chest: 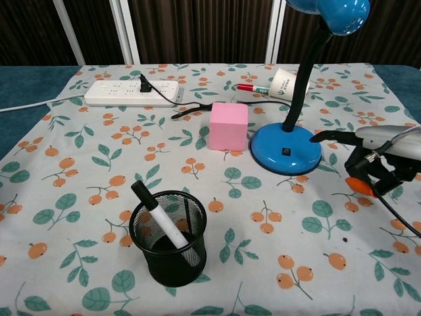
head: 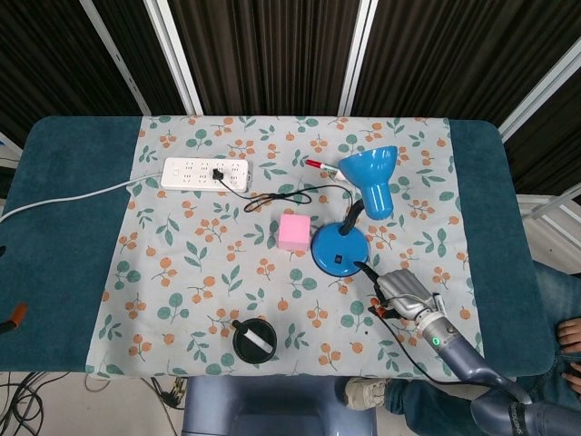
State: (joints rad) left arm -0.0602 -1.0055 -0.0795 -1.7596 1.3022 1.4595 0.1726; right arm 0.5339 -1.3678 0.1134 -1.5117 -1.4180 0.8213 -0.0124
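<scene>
My right hand (head: pixel 402 292), empty with fingers apart, sits just right of the blue desk lamp's base (chest: pixel 285 149); the white cup's (chest: pixel 283 84) print is unreadable.

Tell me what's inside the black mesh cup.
The cup holds one marker, black cap up, leaning left against the rim. The white barrel's lower end and the cup's floor are hidden behind the mesh wall.

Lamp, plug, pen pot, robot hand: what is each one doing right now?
Lamp: upright, head tipped down; lit or not, cannot tell.
Power strip: one black plug in it.
Pen pot: upright, one marker inside.
Red marker: lying flat, cap on.
Pink cube: resting on the cloth.
Right hand: near the lamp base, one finger reaching toward it.
</scene>
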